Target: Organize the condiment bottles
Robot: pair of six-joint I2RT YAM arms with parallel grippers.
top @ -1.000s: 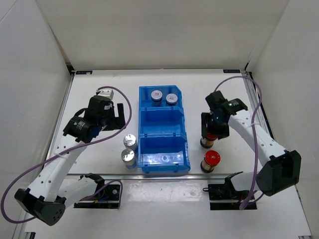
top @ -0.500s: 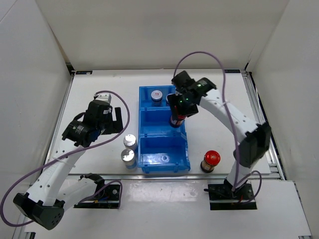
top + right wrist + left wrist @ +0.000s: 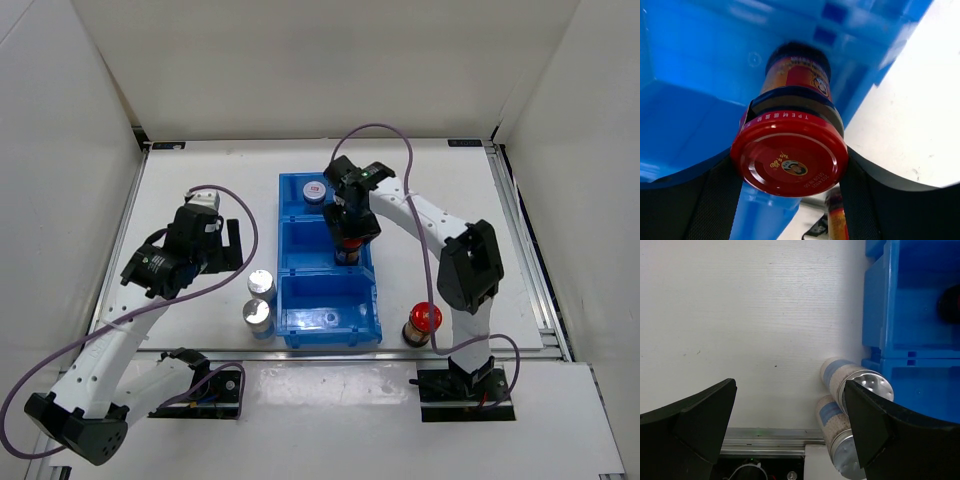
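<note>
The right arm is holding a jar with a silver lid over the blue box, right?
Not quite. The lid is red, not silver. The right wrist view shows the right arm's fingers holding a red-lidded jar over the blue box.

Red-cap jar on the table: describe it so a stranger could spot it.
Find the blue bin. The jar stands alone right of the bin's near end, at the front edge of the table. The silver-cap jars are on the bin's left, and the other red-cap jar hangs in the right gripper over it.
</note>
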